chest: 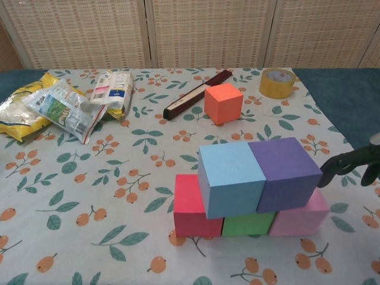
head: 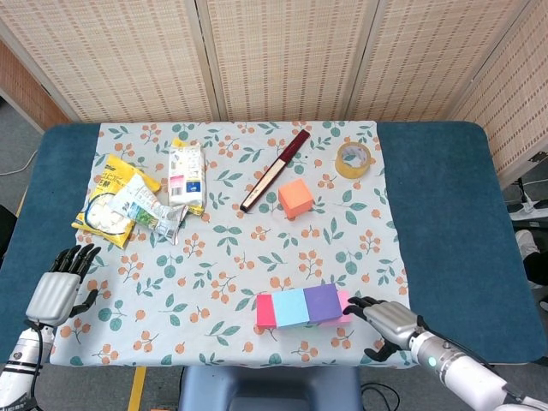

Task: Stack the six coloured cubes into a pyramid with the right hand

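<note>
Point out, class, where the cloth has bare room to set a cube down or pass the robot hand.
Free: the wide stretch between the snack bags and the stack, and the near-left cloth. Also between the orange cube and the stack. Crowded: the back row around the fan and tape roll.

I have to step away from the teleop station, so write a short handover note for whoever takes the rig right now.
Left hand: open, idle at the table's near-left edge.
Right hand: open, holds nothing, fingertips close beside the purple cube; contact cannot be told.
Done: bottom row of red cube, green cube and pink cube; second row of blue cube and purple cube side by side on top.
Left: the orange cube stands alone farther back, by the dark fan. Pick it with the right hand and set it over the blue-purple seam.
</note>
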`<act>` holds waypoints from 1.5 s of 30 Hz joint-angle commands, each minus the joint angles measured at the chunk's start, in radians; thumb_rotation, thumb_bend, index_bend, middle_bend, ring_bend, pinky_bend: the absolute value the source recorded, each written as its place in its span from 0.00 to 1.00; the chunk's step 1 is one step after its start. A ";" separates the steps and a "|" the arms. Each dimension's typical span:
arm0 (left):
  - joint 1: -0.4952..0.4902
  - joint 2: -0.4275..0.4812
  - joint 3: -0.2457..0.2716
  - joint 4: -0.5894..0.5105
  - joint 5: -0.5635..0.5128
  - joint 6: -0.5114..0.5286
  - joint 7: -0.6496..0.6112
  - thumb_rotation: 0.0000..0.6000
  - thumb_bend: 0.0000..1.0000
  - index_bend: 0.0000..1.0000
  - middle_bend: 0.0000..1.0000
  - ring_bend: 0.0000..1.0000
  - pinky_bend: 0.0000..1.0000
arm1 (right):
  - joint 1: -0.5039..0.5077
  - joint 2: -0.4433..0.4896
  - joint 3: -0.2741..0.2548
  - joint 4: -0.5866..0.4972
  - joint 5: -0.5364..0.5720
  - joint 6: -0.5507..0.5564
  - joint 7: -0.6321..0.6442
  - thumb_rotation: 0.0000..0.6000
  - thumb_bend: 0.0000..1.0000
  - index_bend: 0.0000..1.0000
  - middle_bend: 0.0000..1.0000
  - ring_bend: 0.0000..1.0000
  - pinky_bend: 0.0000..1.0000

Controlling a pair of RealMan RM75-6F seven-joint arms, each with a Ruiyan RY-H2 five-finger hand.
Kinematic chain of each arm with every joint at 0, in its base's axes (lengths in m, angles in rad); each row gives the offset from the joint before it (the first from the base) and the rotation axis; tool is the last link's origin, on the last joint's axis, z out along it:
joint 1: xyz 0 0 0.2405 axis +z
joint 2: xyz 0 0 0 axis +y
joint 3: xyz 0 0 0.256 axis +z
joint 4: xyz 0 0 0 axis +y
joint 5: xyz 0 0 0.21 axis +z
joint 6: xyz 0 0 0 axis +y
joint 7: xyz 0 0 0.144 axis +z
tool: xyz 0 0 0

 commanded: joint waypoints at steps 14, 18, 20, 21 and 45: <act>-0.007 -0.022 -0.001 0.009 -0.011 -0.017 0.046 1.00 0.41 0.00 0.06 0.01 0.10 | -0.018 0.024 0.138 0.265 -0.083 0.050 0.122 0.96 0.29 0.11 0.01 0.00 0.14; -0.016 -0.034 -0.012 0.021 -0.036 -0.042 0.053 1.00 0.41 0.00 0.06 0.01 0.10 | 0.066 -0.107 0.161 0.405 -0.002 0.120 -0.051 0.96 0.28 0.07 0.00 0.00 0.14; -0.022 -0.042 -0.016 0.032 -0.047 -0.057 0.059 1.00 0.41 0.00 0.06 0.01 0.10 | 0.116 -0.186 0.173 0.466 0.050 0.153 -0.139 0.96 0.27 0.04 0.00 0.00 0.14; -0.026 -0.047 -0.020 0.040 -0.056 -0.067 0.062 1.00 0.41 0.00 0.06 0.01 0.10 | 0.150 -0.242 0.180 0.507 0.084 0.174 -0.198 0.96 0.26 0.03 0.00 0.00 0.14; -0.041 -0.086 -0.059 0.116 -0.145 -0.110 0.097 1.00 0.41 0.00 0.06 0.01 0.10 | 0.449 -0.850 0.253 1.239 0.532 0.048 -0.551 0.98 0.16 0.00 0.00 0.00 0.14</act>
